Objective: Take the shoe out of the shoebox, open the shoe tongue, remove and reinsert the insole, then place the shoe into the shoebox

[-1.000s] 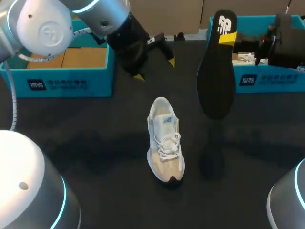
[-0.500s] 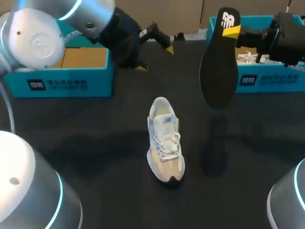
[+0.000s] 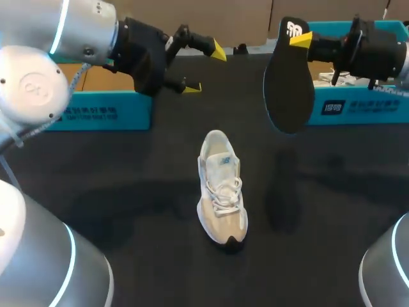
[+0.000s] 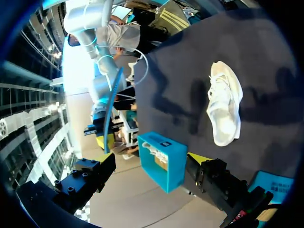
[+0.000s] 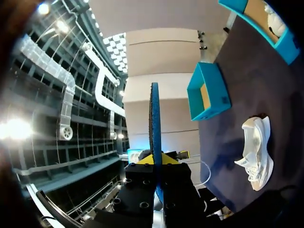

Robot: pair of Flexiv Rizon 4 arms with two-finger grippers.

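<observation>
The step in hand is judged to be the insole step: the insole [image 3: 289,83] is out of the shoe [image 3: 220,188] and is yet to be put back in. It is held by its heel end in the right jaws, which are closed on it from both sides, and it hangs toe-down above the worktop [image 3: 128,185], well apart from the shoe. In the right wrist view it is seen edge-on between the two fingers.

The left jaws are wide open with nothing between them, and are held in the air near the left box [image 3: 96,114].

The shoe stands upright on its sole near the middle of the worktop, laces tied, heel toward the boxes and toe toward the robot. It is touched by neither arm.

The next move is judged to call for the open left jaws to be brought to the insole, to take hold of it. The shoe would probably need to be steadied, or its tongue kept back, when the insole is put back in.

Two blue boxes stand at the far side. In the left box only a brown cardboard bottom is seen. In the right box [image 3: 364,105] something white is seen, perhaps another shoe; it cannot be told for sure.
</observation>
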